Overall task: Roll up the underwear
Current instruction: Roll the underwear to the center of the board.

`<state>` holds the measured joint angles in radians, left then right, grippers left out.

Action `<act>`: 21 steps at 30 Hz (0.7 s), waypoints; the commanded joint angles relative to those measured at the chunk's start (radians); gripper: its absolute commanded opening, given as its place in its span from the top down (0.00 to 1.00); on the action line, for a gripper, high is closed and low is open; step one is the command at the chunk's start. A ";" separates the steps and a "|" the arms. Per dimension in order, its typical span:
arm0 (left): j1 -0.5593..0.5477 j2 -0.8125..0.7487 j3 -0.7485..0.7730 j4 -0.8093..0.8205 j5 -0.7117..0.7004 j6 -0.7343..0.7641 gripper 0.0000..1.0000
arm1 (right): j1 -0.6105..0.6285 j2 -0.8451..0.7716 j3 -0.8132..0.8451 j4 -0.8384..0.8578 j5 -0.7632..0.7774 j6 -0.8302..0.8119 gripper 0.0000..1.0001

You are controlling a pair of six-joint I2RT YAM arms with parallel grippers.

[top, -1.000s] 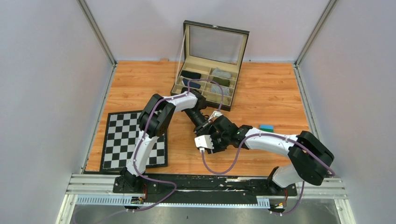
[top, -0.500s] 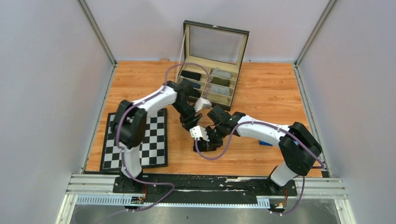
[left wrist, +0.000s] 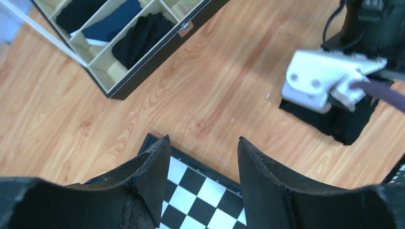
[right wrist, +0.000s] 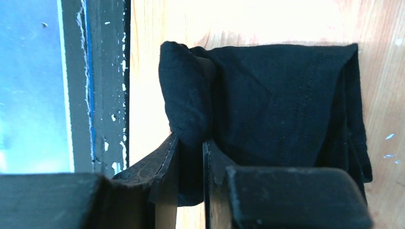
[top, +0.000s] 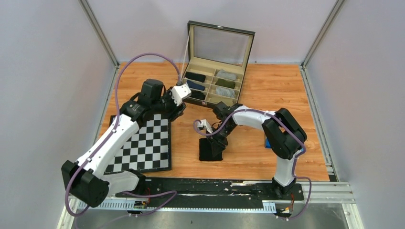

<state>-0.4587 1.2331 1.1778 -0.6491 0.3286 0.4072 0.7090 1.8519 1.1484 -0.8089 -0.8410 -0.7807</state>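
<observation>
Desk (top: 282, 95): orange wood-grain surface carrying all the items.
Checkered mat (top: 143, 148): flat black-and-white chequered board lying at the desk's near left corner.
Left tool (left wrist: 200, 164): jaws stand apart with nothing between them, and it is held above the mat's far right corner.
Storage box (top: 208, 103): black divided box with a raised clear lid, at the middle of the far edge. Rolled dark and grey garments sit in its compartments.
Underwear (right wrist: 286, 105): plain black soft fabric garment, folded flat. It lies on the desk near the middle of the near edge, with a raised fold along one edge.
Right tool (right wrist: 191, 143): jaws clamped on that raised fold.
</observation>
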 commanded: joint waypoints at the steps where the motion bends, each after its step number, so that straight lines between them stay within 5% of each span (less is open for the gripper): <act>1: -0.032 -0.117 -0.130 0.091 -0.058 0.096 0.40 | -0.033 0.102 0.056 -0.057 -0.056 0.031 1.00; 12: -0.471 -0.005 -0.186 0.009 -0.085 0.422 0.38 | -0.103 0.398 0.290 -0.227 -0.087 0.064 1.00; 21: -0.629 0.150 -0.277 0.176 -0.102 0.405 0.35 | -0.123 0.452 0.321 -0.260 -0.123 0.069 1.00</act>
<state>-1.0538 1.3437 0.9211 -0.5671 0.2333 0.7994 0.5842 2.2570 1.4544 -1.1477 -1.0622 -0.6647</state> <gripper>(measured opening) 0.647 0.197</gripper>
